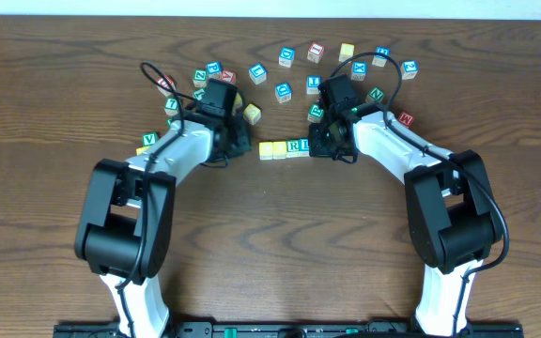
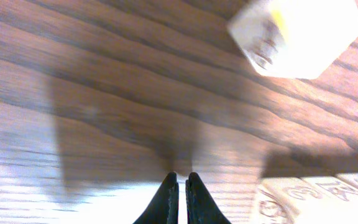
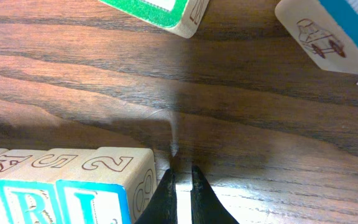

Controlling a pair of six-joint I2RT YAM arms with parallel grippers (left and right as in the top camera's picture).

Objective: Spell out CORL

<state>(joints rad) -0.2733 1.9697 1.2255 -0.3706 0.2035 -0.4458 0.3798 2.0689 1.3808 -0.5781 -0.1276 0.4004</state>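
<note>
In the overhead view the left gripper (image 2: pixel 179 188) is sitting left of centre, jaws pressed together and holding nothing. A loose yellow cube (image 1: pixel 251 114) is lying just above it.

The row (image 1: pixel 285 147) is resting at mid-frame between the two arms. It is made up of four cubes side by side: two plain yellow tops, then the R cube (image 1: pixel 294 145), then the L cube (image 1: pixel 305 144). Its long axis is running left to right, rising slightly toward the right. No C or O is readable on the yellow tops.

The right gripper (image 3: pixel 182 185) is hovering just beside the L end, jaws all but closed and empty. Whether a fingertip is touching that cube cannot be told. This arm is the nearer one, with the row lying to its left in the overhead frame, so any squaring-up nudge would likely be travelling along the row's axis toward the left arm.

The table (image 1: pixel 280 235) is smooth dark wood, so cubes are probably sliding easily on it. Below the row only bare wood is showing, while above it loose cubes (image 1: pixel 285 58) are crowding the upper frame. One, a green cube (image 3: pixel 160 11), is sitting close above the right gripper, so retreating downward looks safer.
</note>
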